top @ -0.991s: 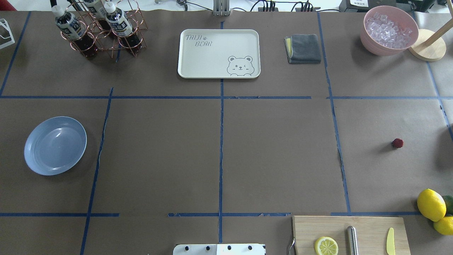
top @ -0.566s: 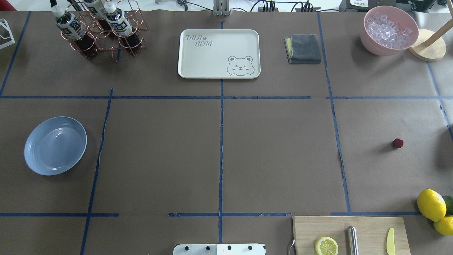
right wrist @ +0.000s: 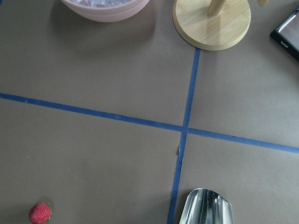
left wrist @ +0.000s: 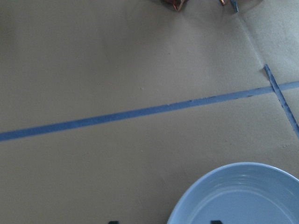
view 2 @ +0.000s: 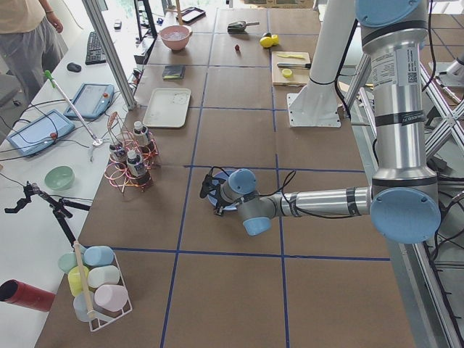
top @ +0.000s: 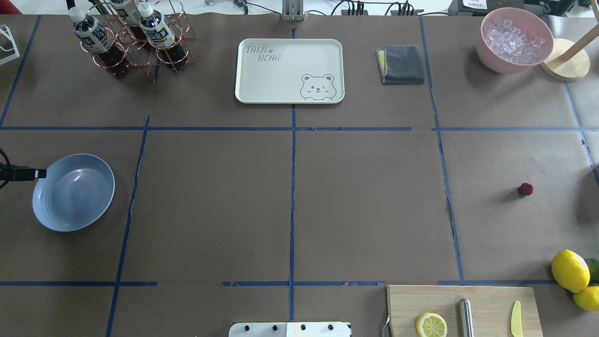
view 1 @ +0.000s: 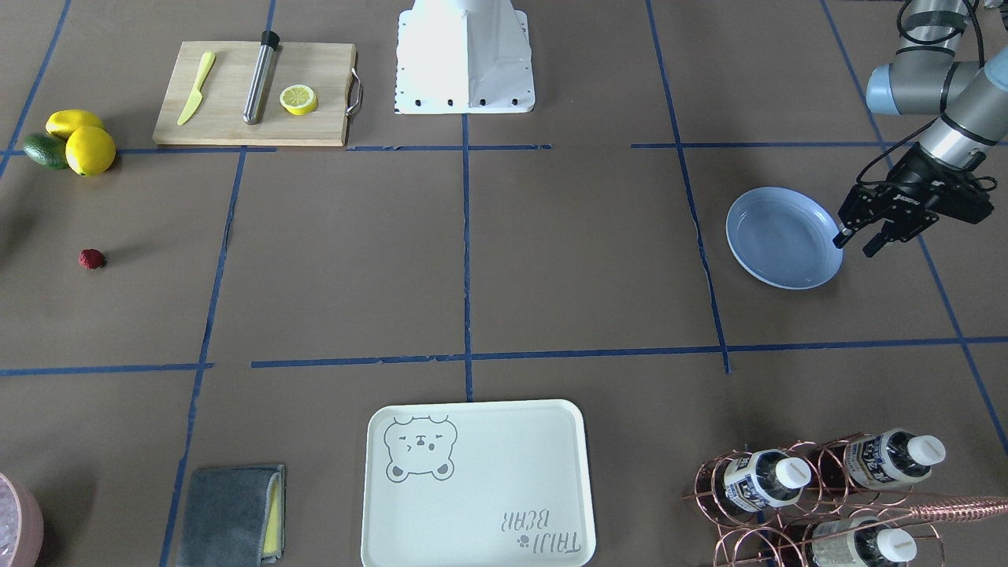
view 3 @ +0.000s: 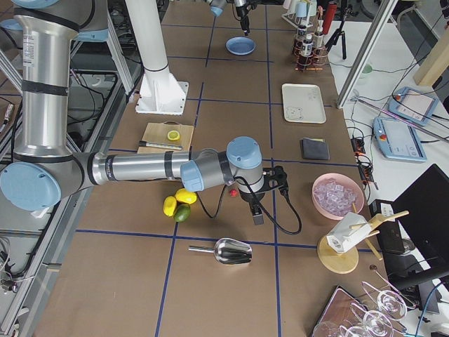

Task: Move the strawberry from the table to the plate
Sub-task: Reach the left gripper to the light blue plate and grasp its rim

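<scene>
Where the two arms work, a broad brown paper-covered table (top: pixel 365 206) crossed by blue tape lines fills the scene. On the side away from the robot runs a white bench (view 2: pixel 43 145) with tablets, and a person (view 2: pixel 25 32) stands by it.

At the table's far edge sit a cream rectangular bear-print tray (top: pixel 289 70), a copper wire rack of bottles (top: pixel 135 40) and a pink bowl of ice (top: pixel 514 40). A wooden cutting board (top: pixel 486 299) lies at the near edge.

The round pale blue glossy plate (top: pixel 73 192) lies in the left half. The tiny dark-red strawberry (top: pixel 525 189) lies on bare table in the right half, well apart from the plate and beyond the yellow lemons (top: pixel 570 270).

The left gripper (view 1: pixel 857 242) hangs at the plate's outer rim, its fingers spread with nothing between them. The right gripper (view 3: pixel 257 208) shows only from the side, near the lemons, and is spread wide open.

A second ago the overhead view held no gripper. Now the left gripper's dark tip pokes in at the left edge, by the plate's rim. The plate and the strawberry have not moved.
</scene>
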Available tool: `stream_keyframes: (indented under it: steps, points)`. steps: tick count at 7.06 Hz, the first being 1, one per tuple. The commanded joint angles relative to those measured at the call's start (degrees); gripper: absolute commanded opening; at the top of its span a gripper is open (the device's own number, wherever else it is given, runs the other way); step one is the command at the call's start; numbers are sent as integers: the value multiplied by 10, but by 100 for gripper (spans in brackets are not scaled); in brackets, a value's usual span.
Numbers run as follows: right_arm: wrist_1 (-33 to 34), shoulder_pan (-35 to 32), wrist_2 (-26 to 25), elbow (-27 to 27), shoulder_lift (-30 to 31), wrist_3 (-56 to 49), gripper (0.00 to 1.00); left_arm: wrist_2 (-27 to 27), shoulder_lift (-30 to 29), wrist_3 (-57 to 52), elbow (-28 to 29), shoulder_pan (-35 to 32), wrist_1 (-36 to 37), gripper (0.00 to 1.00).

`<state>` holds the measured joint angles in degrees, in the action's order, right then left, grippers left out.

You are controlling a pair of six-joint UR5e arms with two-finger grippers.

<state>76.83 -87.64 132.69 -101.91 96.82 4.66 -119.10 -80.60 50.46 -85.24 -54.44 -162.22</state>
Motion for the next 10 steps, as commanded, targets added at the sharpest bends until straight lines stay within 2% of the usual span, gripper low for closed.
stream_keyframes:
  steps: [1,2,3,6,7,8,9,10]
  points:
    - [-1,-1,0,-1,6,0,100,12,12,10,10,26,-17,62]
    - [-1,-1,0,-2,7,0,100,12,15,9,10,30,-27,51]
    - [-1,-1,0,-3,7,0,100,12,16,10,10,30,-28,3]
    - [0,0,0,-1,7,1,100,11,16,8,3,30,-28,0]
    - [0,-1,0,0,7,0,100,5,16,10,-31,30,-16,0]
    - [0,-1,0,0,7,0,100,-6,9,12,-90,29,57,0]
    - [0,-1,1,0,7,1,100,-3,-10,22,-181,29,181,0]
    - [0,-1,1,-1,7,1,100,15,-50,61,-217,32,250,0]
